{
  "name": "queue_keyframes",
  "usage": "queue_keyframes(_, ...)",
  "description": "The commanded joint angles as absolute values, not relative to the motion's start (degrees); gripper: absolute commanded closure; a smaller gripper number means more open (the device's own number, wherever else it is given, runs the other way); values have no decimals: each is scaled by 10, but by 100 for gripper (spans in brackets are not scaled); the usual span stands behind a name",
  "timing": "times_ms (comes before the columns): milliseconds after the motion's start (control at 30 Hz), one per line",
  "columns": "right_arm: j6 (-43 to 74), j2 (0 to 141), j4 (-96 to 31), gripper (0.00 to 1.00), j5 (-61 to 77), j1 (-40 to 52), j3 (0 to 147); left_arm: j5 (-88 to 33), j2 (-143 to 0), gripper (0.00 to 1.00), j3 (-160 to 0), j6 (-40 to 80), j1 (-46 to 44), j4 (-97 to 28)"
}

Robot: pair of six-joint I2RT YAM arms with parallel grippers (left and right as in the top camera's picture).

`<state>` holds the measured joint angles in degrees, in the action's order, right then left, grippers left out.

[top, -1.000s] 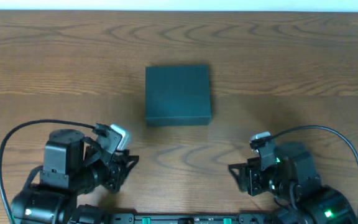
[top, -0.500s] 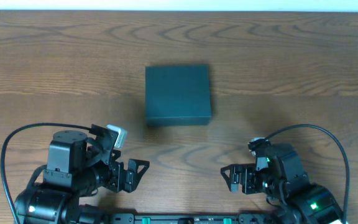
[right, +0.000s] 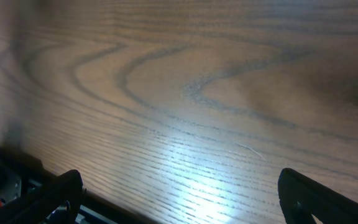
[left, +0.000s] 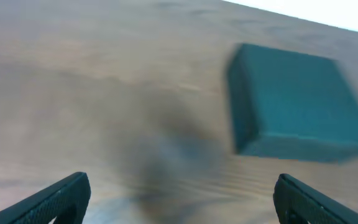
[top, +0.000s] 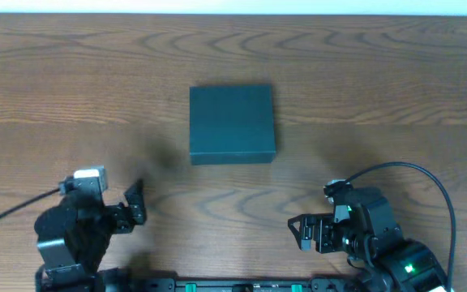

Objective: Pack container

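A: How does the table (top: 379,73) look from above?

B: It is wide brown wood. Its far edge runs along the top of the overhead view.

A: And the container (top: 232,123)?

B: It lies flat near the middle, lid closed, its sides about parallel to that far edge. Wood shows on all four sides of it.

A: Where are the tools?

B: Both are at the near edge, well apart from the container. The left tool (top: 132,211) is to its near left with fingers spread and holds nothing. Its wrist camera sees the container ahead and to the right. The right tool (top: 298,233) is to the near right, also spread wide and holding nothing.
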<state>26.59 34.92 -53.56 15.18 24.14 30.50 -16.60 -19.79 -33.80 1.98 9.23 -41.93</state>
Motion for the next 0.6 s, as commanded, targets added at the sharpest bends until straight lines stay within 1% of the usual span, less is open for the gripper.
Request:
queue_keyframes(0, 272, 349, -536, 1, 150, 244, 306, -144, -146, 5, -252, 67, 142, -389)
queue_keyframes(100, 272, 349, -536, 1, 150, 244, 306, -144, -98, 5, -175, 108, 162, -351)
queue_keyframes(200, 272, 349, -536, 1, 150, 244, 306, -144, -50, 5, -122, 107, 162, -326)
queue_keyframes(300, 272, 349, -536, 1, 150, 244, 306, -144, -6, 5, -88, 107, 162, -327)
queue_keyframes(567, 272, 349, -536, 0, 150, 244, 306, -110, -2, 5, -87, 107, 161, -326)
